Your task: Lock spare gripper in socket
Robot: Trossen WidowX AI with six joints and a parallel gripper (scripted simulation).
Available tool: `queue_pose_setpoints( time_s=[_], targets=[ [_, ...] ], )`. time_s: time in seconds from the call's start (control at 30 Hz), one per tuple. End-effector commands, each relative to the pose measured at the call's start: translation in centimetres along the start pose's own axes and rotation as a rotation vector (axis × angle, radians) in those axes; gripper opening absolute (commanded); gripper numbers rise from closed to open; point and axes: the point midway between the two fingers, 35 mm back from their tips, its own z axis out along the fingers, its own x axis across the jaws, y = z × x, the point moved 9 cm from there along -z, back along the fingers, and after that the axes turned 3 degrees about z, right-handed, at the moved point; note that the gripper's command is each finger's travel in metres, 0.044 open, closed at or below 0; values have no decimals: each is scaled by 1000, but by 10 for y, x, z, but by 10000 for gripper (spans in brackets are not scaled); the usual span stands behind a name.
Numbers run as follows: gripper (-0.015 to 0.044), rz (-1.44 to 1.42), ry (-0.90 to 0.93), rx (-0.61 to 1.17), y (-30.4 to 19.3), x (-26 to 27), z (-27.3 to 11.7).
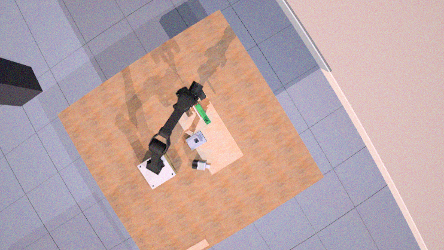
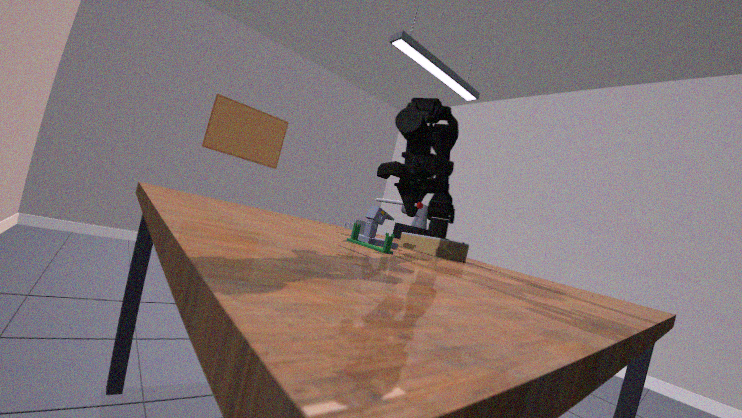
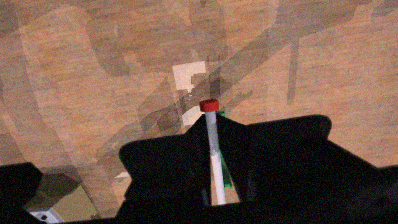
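Observation:
My gripper (image 2: 411, 209) (image 3: 208, 117) is shut on the lock pin (image 2: 389, 200) (image 3: 212, 131), a pale rod with a red head. The pin lies roughly level, raised above the table. In the top view the arm hides the fingers, and a thin pale line shows beside the green holder. The grey mount (image 1: 192, 143) (image 2: 369, 229) stands on the table with a dark square socket opening on top, clear of the pin. The spare gripper (image 1: 200, 164), black and white, lies beyond the mount from my gripper.
The green holder (image 1: 202, 113) (image 2: 370, 245) has two uprights and sits close to the mount, under or beside my gripper. It partly shows between the fingers in the wrist view (image 3: 226, 173). The arm's base block (image 1: 154, 178) (image 2: 425, 245) stands on the mount's other side.

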Motion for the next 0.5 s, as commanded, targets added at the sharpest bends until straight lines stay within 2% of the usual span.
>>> queue_pose_setpoints(
  time_s=[0.0,0.47],
  targets=[
    [0,-9,1,-1,5,-9,1],
    [0,-12,0,0,7,-16,13]
  ],
)
